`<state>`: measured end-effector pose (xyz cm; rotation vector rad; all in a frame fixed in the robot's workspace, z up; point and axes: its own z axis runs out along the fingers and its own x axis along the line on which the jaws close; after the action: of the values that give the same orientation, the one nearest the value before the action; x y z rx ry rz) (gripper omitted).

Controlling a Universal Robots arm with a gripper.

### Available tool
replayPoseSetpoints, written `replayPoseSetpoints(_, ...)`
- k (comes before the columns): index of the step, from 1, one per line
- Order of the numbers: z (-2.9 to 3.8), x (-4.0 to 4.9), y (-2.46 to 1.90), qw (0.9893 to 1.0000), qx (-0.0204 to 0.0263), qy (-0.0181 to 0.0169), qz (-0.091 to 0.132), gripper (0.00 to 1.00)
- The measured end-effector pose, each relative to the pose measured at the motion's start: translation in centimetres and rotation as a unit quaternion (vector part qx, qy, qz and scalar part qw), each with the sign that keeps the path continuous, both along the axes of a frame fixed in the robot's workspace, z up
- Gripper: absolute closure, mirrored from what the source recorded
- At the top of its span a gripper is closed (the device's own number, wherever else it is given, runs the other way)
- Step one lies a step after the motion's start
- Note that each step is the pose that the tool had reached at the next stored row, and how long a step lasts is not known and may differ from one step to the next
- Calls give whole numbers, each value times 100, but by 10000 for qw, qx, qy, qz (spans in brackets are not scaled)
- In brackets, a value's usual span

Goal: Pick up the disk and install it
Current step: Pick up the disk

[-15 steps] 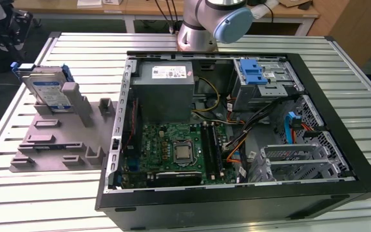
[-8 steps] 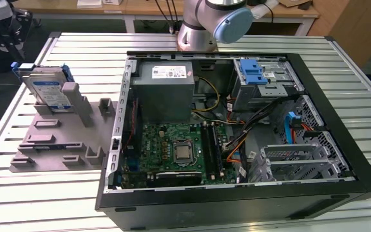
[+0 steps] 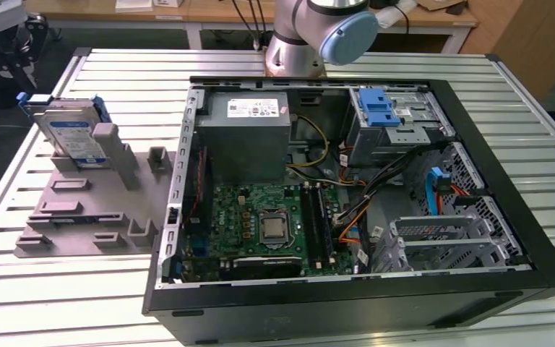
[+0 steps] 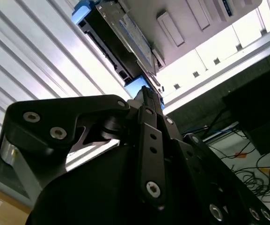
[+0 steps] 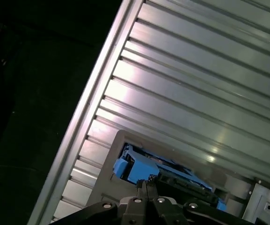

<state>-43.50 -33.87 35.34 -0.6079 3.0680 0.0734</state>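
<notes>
Black steel wall of the open computer case (image 3: pixel 355 307) lies nearest to the exterior camera; the case rests on its side on the slatted aluminium table (image 3: pixel 56 311). At the exterior view's left a grey plastic fixture with slots and posts (image 3: pixel 75 210) sits on the table just beside the case. The disk (image 3: pixel 70 134), a flat silver hard drive in a blue plastic carrier frame, stands upright on its edge at the far end of this fixture, not yet picked up. Inside the case, going to the right, come the large grey power-supply box (image 3: pixel 248 141), the green motherboard (image 3: pixel 258 224), then the small blue ribbed latch (image 3: pixel 379 108) on the drive bay, and a bare metal cage (image 3: pixel 446 238).

In both wrist views the black gripper (image 5: pixel 146 182) (image 4: pixel 146 93) points at the upper edge of the disk (image 5: pixel 130 168) (image 4: pixel 132 35), near it but, as far as I can tell, apart. Its fingertips look pressed together with nothing between them.

I judge the step in hand to be the approach for the grasp. To do it well, the fingers should part wider than the drive is thick, centre over the upper edge and take both flat faces. The lift should then go straight up along the slot, so the carrier does not jam.

The disk carries a blue-and-white label and the power supply a white sticker (image 3: pixel 254 108); I cannot make out their print.
</notes>
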Motion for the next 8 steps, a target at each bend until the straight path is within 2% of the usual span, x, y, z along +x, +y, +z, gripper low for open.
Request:
replayPoseSetpoints(4, -1, -1, 0, 9997, 0, 0, 233, 89)
replayPoseSetpoints(8, -1, -2, 0, 9995, -1, 0, 305, 89)
